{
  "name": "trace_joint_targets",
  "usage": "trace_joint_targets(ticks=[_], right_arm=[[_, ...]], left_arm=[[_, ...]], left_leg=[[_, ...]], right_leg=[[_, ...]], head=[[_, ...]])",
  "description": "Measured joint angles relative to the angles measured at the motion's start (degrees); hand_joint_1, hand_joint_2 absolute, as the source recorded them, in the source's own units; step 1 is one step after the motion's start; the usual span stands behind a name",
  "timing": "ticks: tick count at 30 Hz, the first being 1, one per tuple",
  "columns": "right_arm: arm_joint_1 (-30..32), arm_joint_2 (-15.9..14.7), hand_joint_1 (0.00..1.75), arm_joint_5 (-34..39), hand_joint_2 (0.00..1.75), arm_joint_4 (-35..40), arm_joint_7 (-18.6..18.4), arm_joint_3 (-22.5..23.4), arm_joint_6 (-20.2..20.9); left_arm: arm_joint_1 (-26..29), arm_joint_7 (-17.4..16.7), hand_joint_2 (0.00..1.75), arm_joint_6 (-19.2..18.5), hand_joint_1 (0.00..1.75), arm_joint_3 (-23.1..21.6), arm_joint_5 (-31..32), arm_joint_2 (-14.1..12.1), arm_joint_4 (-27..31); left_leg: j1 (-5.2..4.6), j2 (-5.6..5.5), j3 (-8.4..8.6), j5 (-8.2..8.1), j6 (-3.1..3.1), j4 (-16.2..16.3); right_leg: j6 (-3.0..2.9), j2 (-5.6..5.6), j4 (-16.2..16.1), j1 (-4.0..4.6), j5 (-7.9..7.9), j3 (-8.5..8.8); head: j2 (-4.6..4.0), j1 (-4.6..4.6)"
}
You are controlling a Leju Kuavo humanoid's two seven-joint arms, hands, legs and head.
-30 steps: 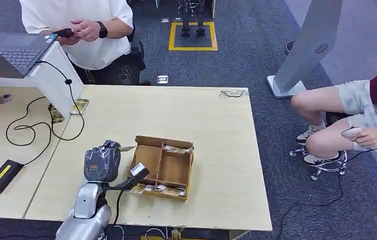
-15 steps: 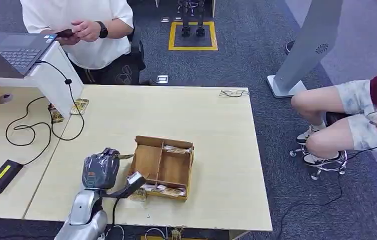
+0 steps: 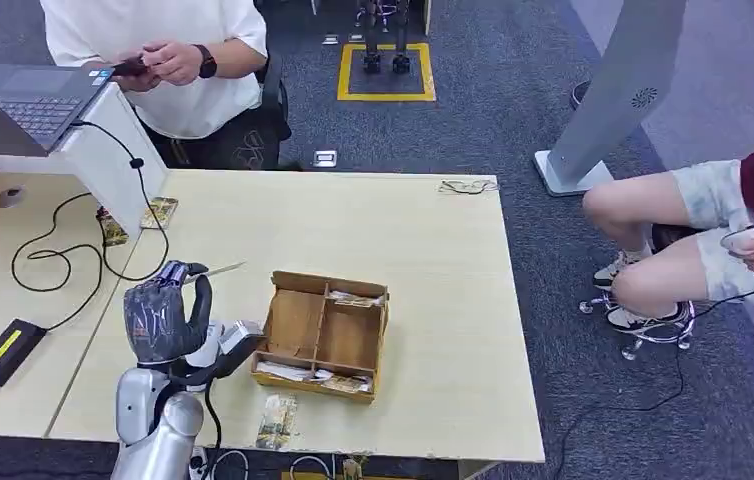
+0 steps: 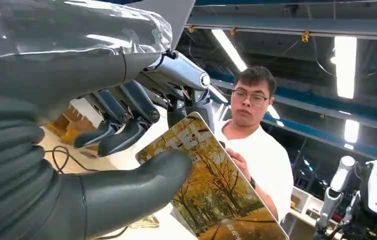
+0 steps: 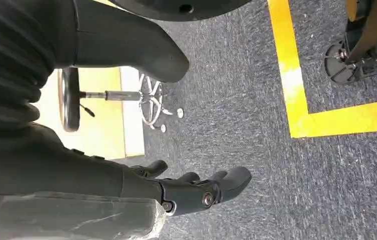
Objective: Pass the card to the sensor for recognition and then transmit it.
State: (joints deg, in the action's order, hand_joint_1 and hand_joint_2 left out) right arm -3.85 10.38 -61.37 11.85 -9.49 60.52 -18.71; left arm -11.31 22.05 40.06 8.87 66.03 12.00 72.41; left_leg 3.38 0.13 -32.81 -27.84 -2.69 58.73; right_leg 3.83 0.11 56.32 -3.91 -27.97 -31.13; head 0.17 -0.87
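Note:
My left hand (image 3: 163,318) is raised over the table, left of the wooden box (image 3: 275,322). It pinches a card (image 3: 215,271), which I see edge-on and pointing toward the box. The left wrist view shows the card (image 4: 211,190) printed with yellow autumn trees, held between the thumb (image 4: 141,177) and the dark fingers (image 4: 121,132). A flat black device with a yellow label (image 3: 8,350) lies at the table's left, on a cable. My right hand (image 5: 176,195) hangs over the carpet, fingers apart and holding nothing.
The box holds more cards (image 3: 353,298) in its compartments. One card (image 3: 276,420) lies loose near the table's front edge. A person (image 3: 168,60) sits behind the table by a laptop (image 3: 23,105) on a white stand. Another person (image 3: 733,230) sits at the right.
My left hand has lifted away from the box's left side and moved left with the card. A loose card now lies by the front edge. The seated person's hand has shifted.

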Motion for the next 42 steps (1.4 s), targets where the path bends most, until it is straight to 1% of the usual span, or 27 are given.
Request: trace_joint_targets(ticks=[3,6,8,10,15,16,18,20,21,22,24,25,28,31,33,35,37,42], right_arm=[[0.0,0.0,0.00,0.0,1.75,0.0,0.0,0.0,0.1],[0.0,0.0,0.00,-0.1,1.75,0.0,0.0,0.0,0.4],[0.0,0.0,0.00,-0.2,1.75,0.0,0.0,0.0,0.8],[0.0,0.0,0.00,-0.3,1.75,0.0,0.0,0.0,0.8],[0.0,0.0,0.00,-0.7,1.75,0.0,0.0,0.0,0.9],[0.0,0.0,0.00,-0.9,1.75,0.0,0.0,0.0,0.9],[0.0,0.0,0.00,-1.0,1.75,0.0,0.0,0.0,1.0],[0.0,0.0,0.00,-1.1,1.75,0.0,-0.1,0.0,1.3],[0.0,0.0,0.00,-1.1,1.75,0.0,-0.2,-0.1,1.4],[0.0,0.0,0.00,-1.0,1.75,0.0,-0.2,-0.1,1.6],[-0.1,0.0,0.00,-0.8,1.75,0.0,-0.5,-0.3,1.6],[-0.1,0.0,0.00,-0.8,1.75,0.0,-0.6,-0.4,1.6],[-0.1,0.0,0.00,-0.8,1.75,0.0,-0.7,-0.5,1.7],[-0.1,0.0,0.00,-0.9,1.75,0.0,-0.7,-0.5,1.7],[-0.1,0.0,0.00,-0.9,1.75,0.0,-0.7,-0.5,1.8],[-0.1,0.0,0.00,-1.0,1.75,0.0,-0.7,-0.5,1.9],[-0.1,0.0,0.00,-1.0,1.75,0.0,-0.7,-0.5,2.0],[-0.1,-0.1,0.00,-1.0,1.75,0.0,-0.7,-0.5,2.0]], left_arm=[[0.0,-0.4,1.75,0.0,1.75,0.9,1.8,0.5,0.0],[0.1,-3.0,1.75,0.0,1.75,2.1,8.1,0.8,0.7],[0.1,-5.0,1.75,0.0,1.75,2.6,10.2,0.8,0.7],[0.1,-5.7,1.75,0.0,1.75,2.9,10.8,0.7,0.7],[0.1,-5.7,1.75,0.0,1.75,3.1,11.3,0.5,0.7],[0.1,-6.8,1.75,0.0,1.75,3.1,12.0,0.4,0.7],[0.1,-10.8,1.75,0.0,1.75,3.1,13.8,-0.2,0.7],[-0.2,-18.1,1.75,0.0,1.75,2.5,17.1,-1.7,-0.3],[-0.3,-22.2,1.75,0.0,1.75,1.9,18.4,-2.6,-1.3],[-0.6,-25.6,1.75,-0.1,1.75,1.0,19.7,-3.6,-2.7],[-1.7,-30.1,1.75,-0.3,1.75,-0.6,20.4,-5.6,-5.9],[-2.0,-31.5,1.75,-0.3,1.75,-1.4,20.6,-6.6,-7.4],[-2.3,-33.7,1.75,-0.2,1.75,-3.8,20.8,-8.3,-10.9],[-3.7,-36.7,1.75,-0.5,1.75,-5.8,21.1,-9.6,-15.6],[-4.6,-39.3,1.75,-2.0,1.75,-7.6,21.2,-10.6,-19.2],[-5.2,-40.7,1.75,-3.1,1.75,-9.3,21.2,-11.4,-21.6],[-5.9,-41.4,1.75,-3.6,1.75,-10.9,21.2,-12.0,-23.6],[-7.1,-41.5,1.75,-4.3,1.75,-13.0,21.2,-12.9,-27.1]], left_leg=[[0.00,0.01,0.00,0.00,0.00,0.0],[0.00,0.01,0.00,0.00,0.00,0.0],[0.00,0.01,0.00,0.00,0.00,0.0],[0.00,0.01,0.00,0.00,0.00,0.0],[0.00,0.01,0.00,0.00,0.00,0.0],[0.00,0.01,0.00,0.00,0.00,0.0],[0.00,0.01,0.00,0.00,0.00,0.0],[0.00,0.02,0.03,0.00,0.00,0.0],[0.00,0.03,0.03,0.00,0.00,0.0],[0.01,0.03,0.03,0.00,0.00,0.0],[0.02,0.02,0.03,0.01,-0.01,0.0],[0.02,0.02,0.03,0.01,-0.01,0.0],[0.01,0.05,0.01,0.01,-0.01,0.0],[-0.01,0.04,0.00,0.01,0.00,0.0],[-0.01,0.04,0.00,0.01,0.00,0.0],[0.00,0.05,0.01,0.01,0.00,0.0],[0.00,0.02,0.00,0.01,0.00,0.0],[0.00,0.02,0.01,0.01,0.00,0.0]], right_leg=[[0.00,0.01,0.0,0.00,0.00,0.01],[0.00,0.01,0.0,0.00,0.00,0.00],[0.00,0.01,0.0,0.00,0.00,-0.01],[0.00,0.01,0.0,0.00,0.00,0.00],[0.00,0.01,0.0,0.00,0.00,0.00],[0.00,0.01,0.0,0.00,0.00,0.00],[0.00,0.01,0.0,0.00,0.00,-0.01],[0.00,0.02,0.0,0.00,0.00,-0.03],[0.00,0.04,0.0,0.00,0.00,-0.05],[0.00,0.04,0.0,0.01,0.00,-0.06],[0.00,0.02,0.0,0.02,0.00,-0.04],[0.00,0.03,0.0,0.02,0.00,-0.03],[0.00,0.06,0.0,0.00,0.00,-0.04],[0.00,0.05,0.0,-0.01,0.01,-0.03],[0.00,0.05,0.0,-0.01,0.01,-0.05],[0.00,0.06,0.0,0.00,0.01,-0.06],[0.00,0.02,0.0,0.00,0.00,-0.04],[0.00,0.03,0.0,0.00,0.01,0.00]], head=[[0.00,0.00],[0.00,0.00],[0.00,0.00],[0.00,0.00],[0.00,0.00],[0.00,0.02],[0.00,0.00],[0.00,0.00],[0.00,0.00],[0.00,-0.02],[0.00,0.02],[0.00,0.00],[0.00,0.02],[0.00,0.02],[0.00,0.00],[0.00,0.00],[0.00,0.00],[0.00,0.02]])
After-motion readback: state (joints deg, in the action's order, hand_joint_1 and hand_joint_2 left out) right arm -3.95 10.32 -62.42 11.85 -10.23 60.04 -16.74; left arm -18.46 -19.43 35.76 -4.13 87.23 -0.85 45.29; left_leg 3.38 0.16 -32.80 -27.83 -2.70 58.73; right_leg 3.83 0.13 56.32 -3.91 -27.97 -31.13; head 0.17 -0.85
